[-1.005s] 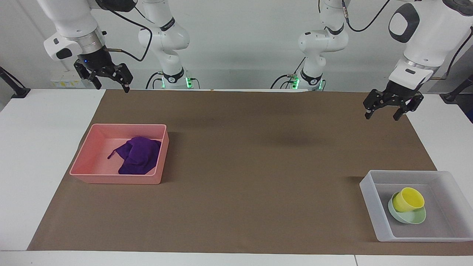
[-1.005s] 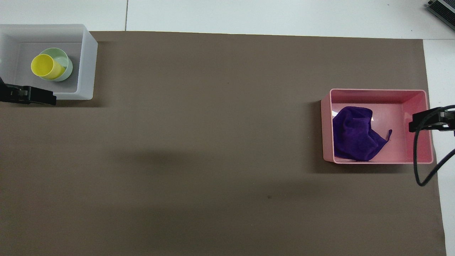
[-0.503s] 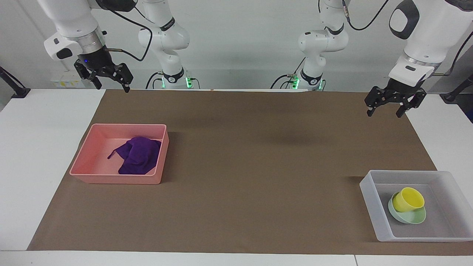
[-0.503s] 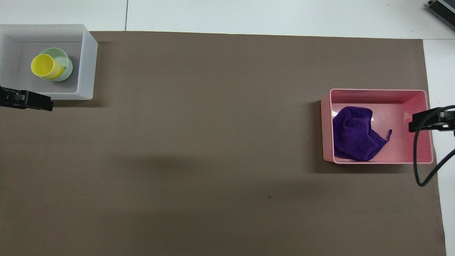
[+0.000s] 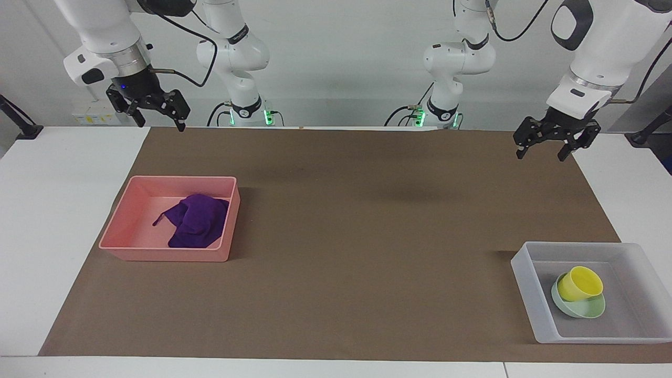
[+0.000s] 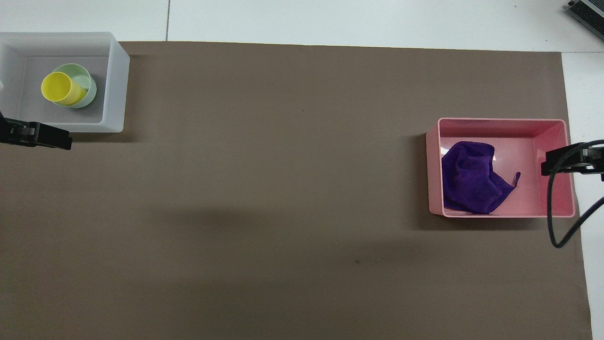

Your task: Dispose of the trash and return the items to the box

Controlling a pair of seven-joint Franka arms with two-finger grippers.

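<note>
Soft deep-purple fuzzy cloth in pink rectangular plastic bin. Yellow plastic cup tipped in mint-green bowl, inside translucent whitish-grey tray. Left gripper, right gripper: raised, jaws spread, empty. Sorting looks finished; next, park arms.

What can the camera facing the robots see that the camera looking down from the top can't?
Only the facing view shows the white arms' lower parts, with the left gripper and right gripper open and empty in the air. Only the overhead view looks straight down into the yellow cup. Both show the purple cloth in the pink bin, and the cup leaning in the green bowl inside the clear box.
</note>
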